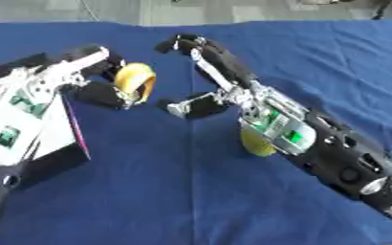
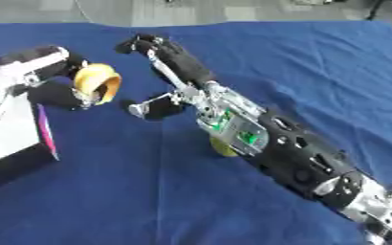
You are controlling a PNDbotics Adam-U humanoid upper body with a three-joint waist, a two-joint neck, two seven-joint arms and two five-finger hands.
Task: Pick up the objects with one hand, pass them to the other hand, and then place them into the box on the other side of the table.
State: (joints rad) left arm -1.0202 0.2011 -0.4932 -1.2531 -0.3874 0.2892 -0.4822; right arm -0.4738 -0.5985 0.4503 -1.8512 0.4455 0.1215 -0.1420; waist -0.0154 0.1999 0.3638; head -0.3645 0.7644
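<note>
A yellow ring-shaped roll (image 1: 136,81) hangs above the blue table, pinched between the fingers and thumb of my left hand (image 1: 99,93), which comes in from the left. My right hand (image 1: 224,67) reaches in from the lower right, just right of the roll and not touching it. Its fingers are stretched up-left and its thumb (image 1: 191,105) sticks out to the left with nothing in it. A second yellow object (image 1: 255,142) lies on the cloth, half hidden beneath my right wrist.
A white box with a magenta edge (image 1: 65,131) stands at the left, partly covered by my left forearm. The blue cloth (image 1: 166,191) covers the table. The table's far edge (image 1: 149,23) runs along the top.
</note>
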